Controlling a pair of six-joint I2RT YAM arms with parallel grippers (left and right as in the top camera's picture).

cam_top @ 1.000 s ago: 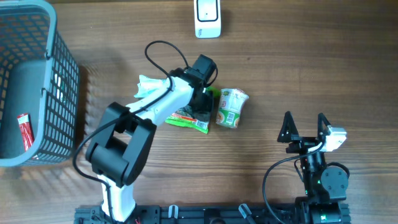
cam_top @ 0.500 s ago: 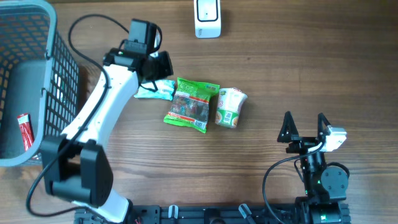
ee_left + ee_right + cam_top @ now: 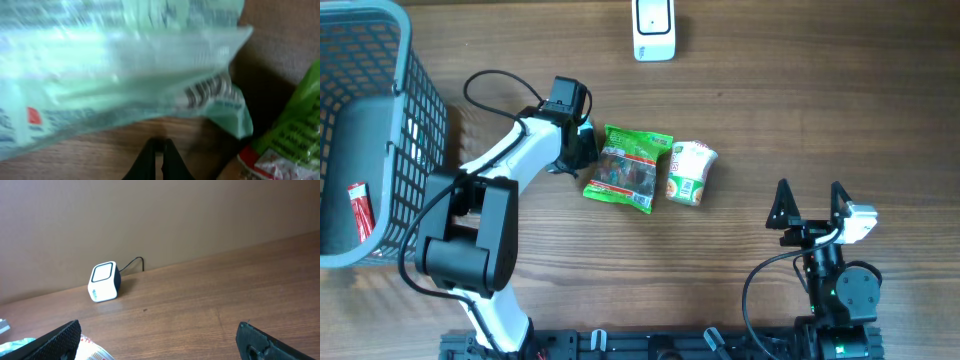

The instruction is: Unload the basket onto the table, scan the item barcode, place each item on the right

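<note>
A pale green-and-white film packet point(image 3: 125, 65) fills the top of the left wrist view, with a printed barcode point(image 3: 210, 90) near its right corner. My left gripper point(image 3: 582, 155) sits over this packet in the overhead view and hides it there. Its fingers point(image 3: 160, 147) are shut together, with bare wood showing between the tips and the packet's edge. A green snack bag point(image 3: 628, 168) lies just to the right, and a noodle cup point(image 3: 692, 172) lies beyond it. The white scanner point(image 3: 654, 28) stands at the back edge. My right gripper point(image 3: 810, 188) stands open and empty at the front right.
A grey wire basket point(image 3: 415, 120) at the left holds a small red item point(image 3: 358, 210). In the right wrist view the scanner point(image 3: 104, 281) stands against the back wall with its cable. The green bag point(image 3: 295, 130) is close to the right of my left fingers.
The left gripper left the green bag, swung back-left toward the basket, then came back right to the pale packet. Its jaws closed fully. The right arm stayed still.
</note>
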